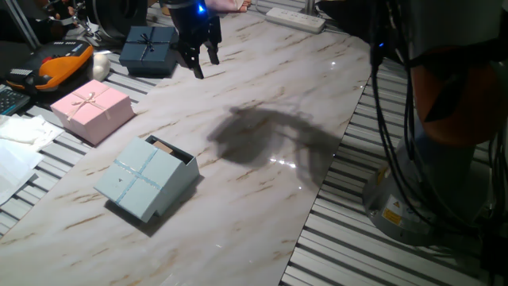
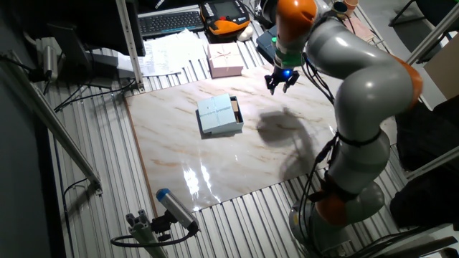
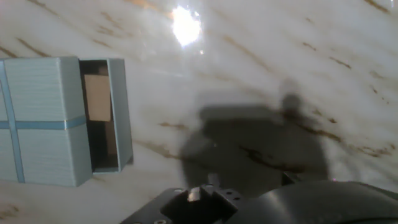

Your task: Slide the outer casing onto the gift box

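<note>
The pale blue outer casing [image 1: 136,181] lies on the marble table left of centre, with crossed ribbon lines on top. The gift box [image 1: 170,148] sits partly inside it, and its tan-brown open end sticks out at the far side. Both also show in the other fixed view, casing [image 2: 216,115] and box [image 2: 236,109], and at the left of the hand view, casing [image 3: 37,121] and box [image 3: 102,112]. My gripper [image 1: 205,63] hangs above the far part of the table, well away from the casing. Its fingers are spread and hold nothing. It also shows in the other fixed view [image 2: 281,86].
A pink box with a bow [image 1: 91,107] and a dark navy box [image 1: 149,49] sit at the far left. A white power strip [image 1: 295,17] lies at the back. The arm's base [image 1: 413,199] and cables stand off the table's right edge.
</note>
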{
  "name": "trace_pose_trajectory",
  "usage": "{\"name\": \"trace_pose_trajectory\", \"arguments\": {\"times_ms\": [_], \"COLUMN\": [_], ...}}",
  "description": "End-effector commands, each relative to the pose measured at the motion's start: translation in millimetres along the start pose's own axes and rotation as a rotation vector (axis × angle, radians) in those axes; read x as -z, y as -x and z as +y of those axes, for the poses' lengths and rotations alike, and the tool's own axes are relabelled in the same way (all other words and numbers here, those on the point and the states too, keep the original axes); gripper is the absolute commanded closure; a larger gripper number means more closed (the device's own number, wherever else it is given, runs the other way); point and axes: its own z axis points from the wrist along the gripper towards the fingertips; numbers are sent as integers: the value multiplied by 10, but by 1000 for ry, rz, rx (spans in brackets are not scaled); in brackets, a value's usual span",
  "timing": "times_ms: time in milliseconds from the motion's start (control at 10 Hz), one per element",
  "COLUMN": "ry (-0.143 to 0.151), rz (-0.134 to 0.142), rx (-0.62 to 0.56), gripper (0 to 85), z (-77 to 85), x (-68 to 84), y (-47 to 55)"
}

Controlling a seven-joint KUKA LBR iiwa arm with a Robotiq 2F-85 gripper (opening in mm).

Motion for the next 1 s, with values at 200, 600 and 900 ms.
{"name": "trace_pose_trajectory", "arguments": {"times_ms": [200, 600, 900], "ry": [0, -1, 9], "rz": [55, 53, 39], "rx": [3, 5, -47], "gripper": [850, 850, 850], "z": [0, 0, 1], "x": [-1, -1, -2], "y": [-4, -5, -6]}}
